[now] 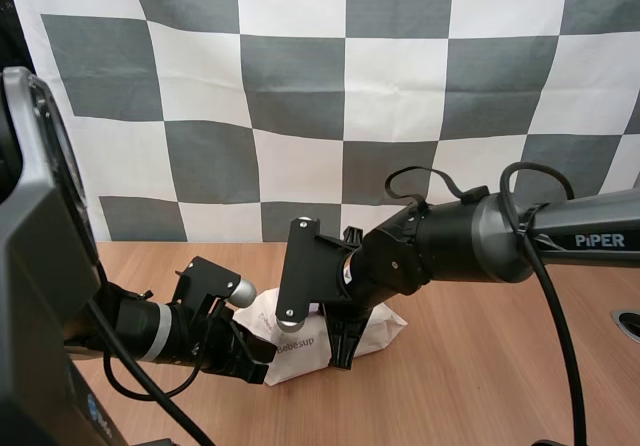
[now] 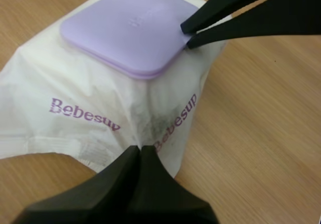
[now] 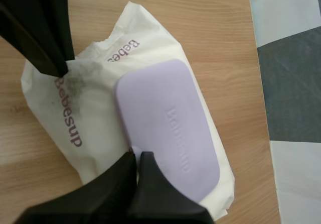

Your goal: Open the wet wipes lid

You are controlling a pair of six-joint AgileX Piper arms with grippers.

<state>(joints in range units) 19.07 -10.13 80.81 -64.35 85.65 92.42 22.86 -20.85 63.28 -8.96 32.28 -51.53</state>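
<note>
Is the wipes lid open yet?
Not yet. Reaching looks done: the left tool rests on the end of the pack, and the right tool sits at the edge of the purple lid. The lid lies flat, closed. Lifting it is left.

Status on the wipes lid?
Left gripper: jaws shut, tip on the end of the wet wipes pack. Right gripper: jaws shut, tip at the edge of the lid. Lid flat, not yet open.
</note>
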